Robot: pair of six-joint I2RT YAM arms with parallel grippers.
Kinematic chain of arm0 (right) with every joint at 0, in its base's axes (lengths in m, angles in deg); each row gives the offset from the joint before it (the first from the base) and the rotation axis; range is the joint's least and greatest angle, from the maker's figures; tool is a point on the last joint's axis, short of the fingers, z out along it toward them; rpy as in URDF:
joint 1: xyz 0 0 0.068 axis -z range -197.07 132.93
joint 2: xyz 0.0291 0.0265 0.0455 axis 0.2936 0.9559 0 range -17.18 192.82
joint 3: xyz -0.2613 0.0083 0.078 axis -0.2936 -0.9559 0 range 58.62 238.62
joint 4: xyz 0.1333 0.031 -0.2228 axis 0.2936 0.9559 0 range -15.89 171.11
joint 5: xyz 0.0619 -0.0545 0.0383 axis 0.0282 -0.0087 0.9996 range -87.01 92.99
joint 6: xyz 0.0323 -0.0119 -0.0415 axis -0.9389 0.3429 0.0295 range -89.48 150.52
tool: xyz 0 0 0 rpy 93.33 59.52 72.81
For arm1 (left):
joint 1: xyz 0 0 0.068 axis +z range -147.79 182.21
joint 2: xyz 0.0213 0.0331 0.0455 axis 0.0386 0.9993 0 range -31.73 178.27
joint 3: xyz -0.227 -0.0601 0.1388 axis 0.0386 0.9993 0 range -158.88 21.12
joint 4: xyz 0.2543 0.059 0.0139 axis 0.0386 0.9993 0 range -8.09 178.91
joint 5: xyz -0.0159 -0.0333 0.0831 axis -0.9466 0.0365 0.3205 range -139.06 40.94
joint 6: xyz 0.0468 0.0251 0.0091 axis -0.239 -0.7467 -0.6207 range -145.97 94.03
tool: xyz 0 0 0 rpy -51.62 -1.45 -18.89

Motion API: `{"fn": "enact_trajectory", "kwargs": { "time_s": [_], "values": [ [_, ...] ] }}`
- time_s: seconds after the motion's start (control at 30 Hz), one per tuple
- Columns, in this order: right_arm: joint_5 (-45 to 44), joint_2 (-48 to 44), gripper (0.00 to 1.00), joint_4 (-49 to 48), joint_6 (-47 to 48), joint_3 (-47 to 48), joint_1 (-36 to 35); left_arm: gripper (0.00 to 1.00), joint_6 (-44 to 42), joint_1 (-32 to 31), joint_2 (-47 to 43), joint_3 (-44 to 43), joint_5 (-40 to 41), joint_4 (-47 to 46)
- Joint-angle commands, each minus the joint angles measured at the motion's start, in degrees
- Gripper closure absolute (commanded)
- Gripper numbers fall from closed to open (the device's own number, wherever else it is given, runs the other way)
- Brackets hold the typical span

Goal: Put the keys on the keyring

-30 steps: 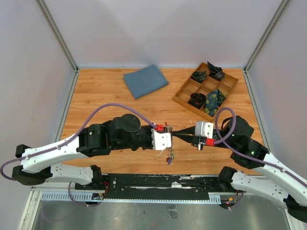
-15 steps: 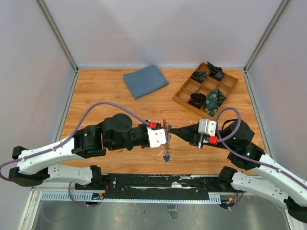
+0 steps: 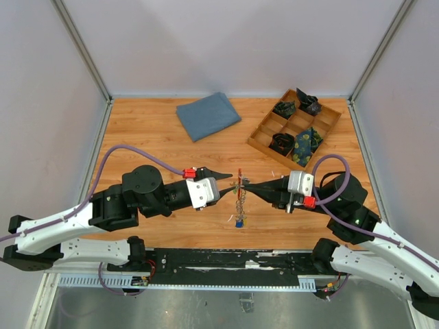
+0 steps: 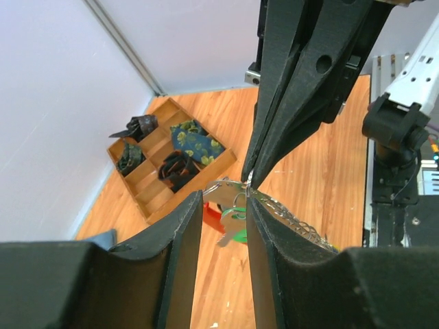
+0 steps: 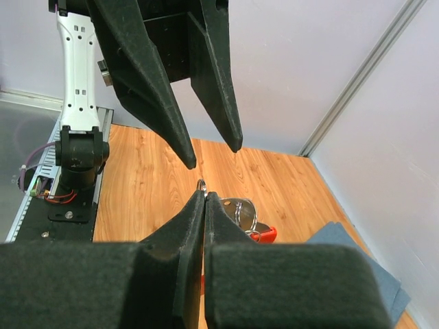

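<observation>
Now, keys (image 3: 240,204): strand hanging mid-air above table (image 3: 137,137), long axis vertical, blue end lowest, red-capped key (image 3: 240,175) atop.
Right gripper (image 3: 246,186): level, pinching keys' top.
Left gripper (image 3: 226,184): level, jaws spread, just short of them.

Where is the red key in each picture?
Top view: the red key, in the middle, above the other hanging keys.
Left wrist: low centre, between the fingers of the left claw.
Right wrist: lower right of centre, past the right claw.
Shared landmark: that shut right claw, beside it everywhere.

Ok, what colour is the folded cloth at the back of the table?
The cloth is plain slate blue; the top external view shows it best.
</observation>
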Motion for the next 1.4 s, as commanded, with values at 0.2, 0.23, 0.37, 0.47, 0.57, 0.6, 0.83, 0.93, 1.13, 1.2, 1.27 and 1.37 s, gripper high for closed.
{"fn": "enact_trajectory", "kwargs": {
  "time_s": [0.2,0.23,0.37,0.47,0.57,0.6,0.83,0.93,1.13,1.2,1.27,1.37],
  "values": [
    [1.41,-1.17,1.00,-5.72,-1.28,0.32,-0.96,0.63,1.79,-0.37,0.81,0.96,-6.14,-4.88],
    [1.41,-1.36,1.00,-5.77,-1.29,0.35,-0.96,0.63,1.87,-0.42,0.76,1.00,-6.40,-4.87],
    [1.64,-1.62,1.00,-6.03,-1.44,0.23,-1.00,0.63,2.06,-0.37,0.88,1.14,-6.46,-5.08],
    [2.14,-1.75,1.00,-6.84,-1.94,0.05,-0.96,0.64,2.14,-0.37,1.11,1.25,-6.28,-5.09],
    [2.91,-1.94,1.00,-7.82,-2.56,-0.44,-0.96,0.67,2.22,-0.42,1.42,1.07,-6.40,-5.01],
    [3.05,-2.07,1.00,-8.07,-2.72,-0.53,-0.97,0.68,2.19,-0.38,1.46,0.99,-6.52,-4.97],
    [3.66,-2.52,1.00,-9.16,-3.22,-0.86,-0.96,0.74,2.13,-0.37,2.07,0.52,-7.05,-5.01],
    [3.85,-2.41,0.99,-9.36,-3.26,-0.86,-0.97,0.76,2.10,-0.37,2.14,0.45,-7.05,-5.10],
    [3.85,-2.26,0.99,-9.34,-3.17,-0.97,-0.96,0.79,2.06,-0.37,2.15,0.38,-7.29,-5.57],
    [3.78,-2.17,1.00,-9.25,-3.06,-1.10,-0.96,0.79,2.11,-0.37,2.16,0.25,-7.53,-5.79],
    [3.76,-2.10,1.00,-9.23,-2.96,-1.19,-0.96,0.79,2.12,-0.37,2.15,0.17,-7.71,-5.89],
    [3.86,-1.97,0.99,-9.37,-2.95,-1.18,-1.01,0.81,2.23,-0.37,2.23,0.23,-7.91,-5.85]
  ]
}}
